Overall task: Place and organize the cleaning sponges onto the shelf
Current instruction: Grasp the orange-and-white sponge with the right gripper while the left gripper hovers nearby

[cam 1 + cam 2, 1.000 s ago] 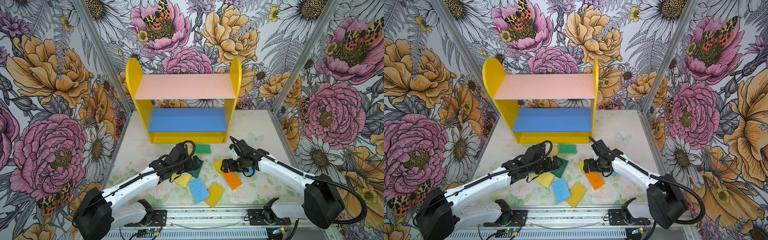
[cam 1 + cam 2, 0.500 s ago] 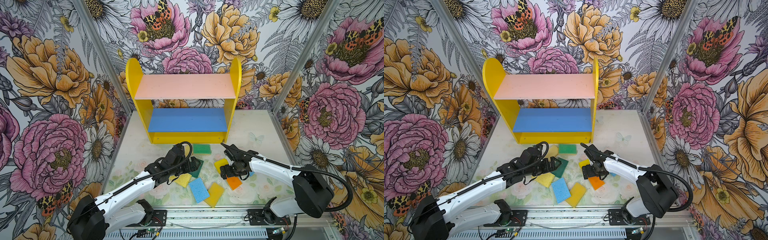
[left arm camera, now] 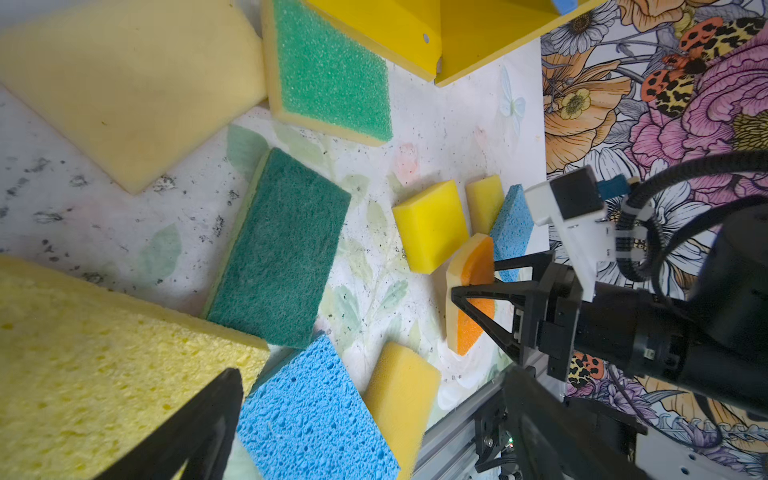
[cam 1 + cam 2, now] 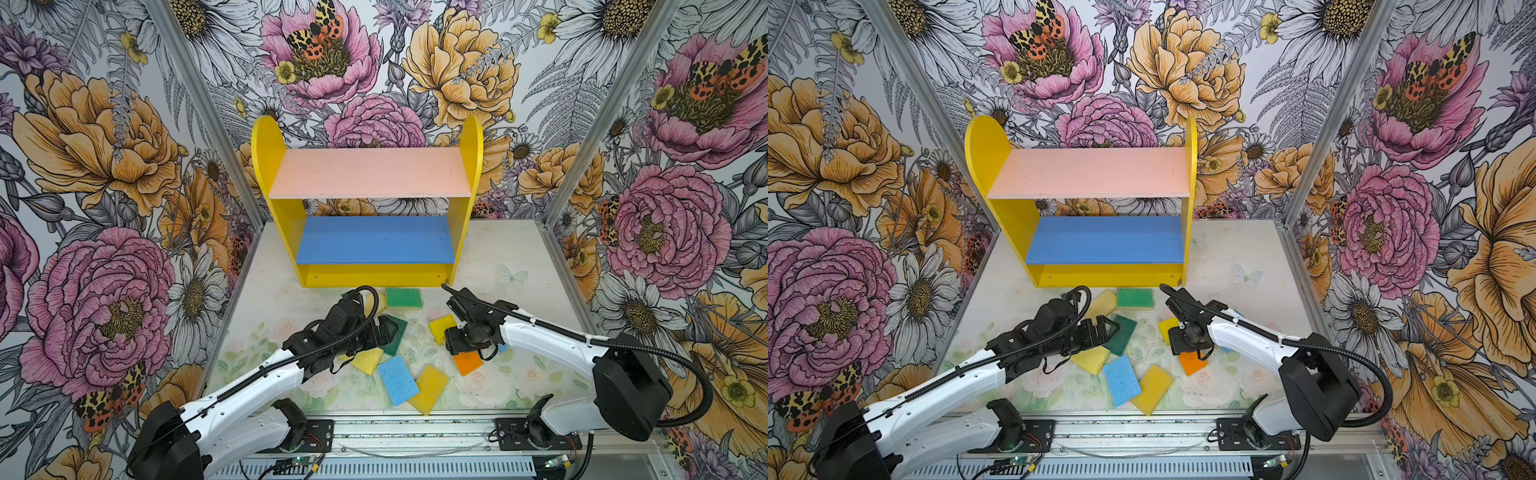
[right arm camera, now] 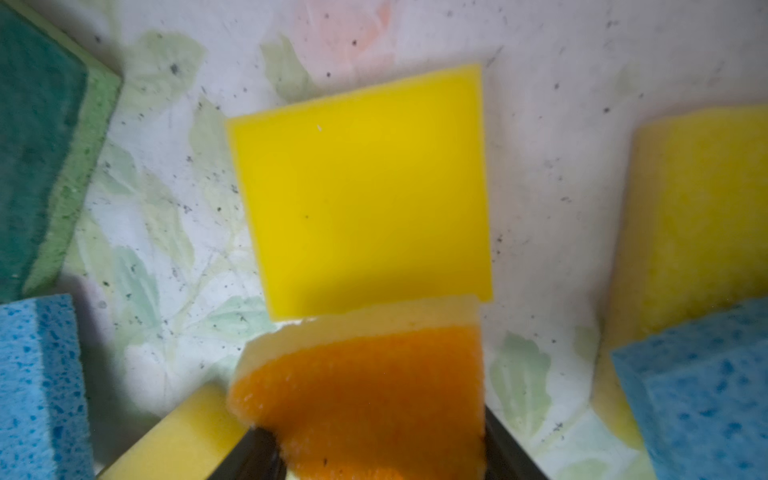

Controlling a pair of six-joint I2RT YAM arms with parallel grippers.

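Desk [image 4: 498, 249] was white with a faded floral print and dark specks. Shelf [image 4: 365, 274] stood on it at the back, centre. Sponges lay scattered in front. Green sponge [image 4: 404, 298] was just beside the shelf base, pale yellow sponge [image 3: 124, 83] against it. Dark green sponge [image 4: 398, 334] lay nearer. Bright yellow sponge [image 4: 442, 328] was to the right, with orange sponge [image 4: 467, 362] beside it, tilted and bent. Blue sponge [image 4: 397, 379] touched golden sponge [image 4: 428, 388] and porous yellow sponge [image 4: 365, 360]. Second blue sponge [image 3: 513, 224] leaned on small yellow sponge [image 3: 484, 203].

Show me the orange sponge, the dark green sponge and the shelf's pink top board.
orange-topped rectangular foam sponge [image 5: 361, 386]: right wrist view, orange face.
dark green rectangular scouring sponge [image 3: 278, 249]: left wrist view, top face.
pink wooden upper shelf board [image 4: 370, 172]: a top view, bare middle.
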